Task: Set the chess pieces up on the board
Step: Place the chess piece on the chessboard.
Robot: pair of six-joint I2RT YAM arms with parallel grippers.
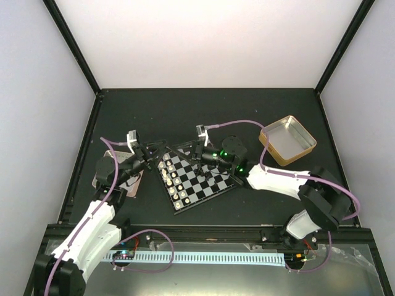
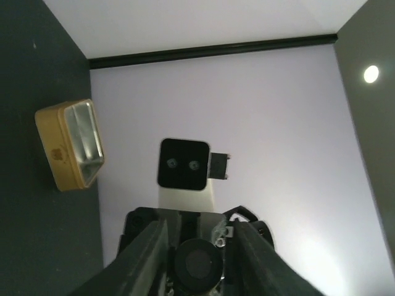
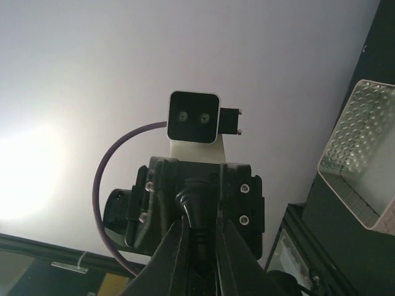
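Board (image 1: 208,185) seemingly beneath right gripper (image 1: 192,155).

Left end effector (image 1: 154,152), right end effector (image 1: 193,155) crowd board (image 1: 210,182) far edge — table (image 1: 203,108) beyond open; gold tin (image 1: 276,152) far right.

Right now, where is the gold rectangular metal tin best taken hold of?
Probably from above, on the thin wall of the gold rectangular tin nearest the chequered board: it lies open side up, so one finger fits inside, one outside.
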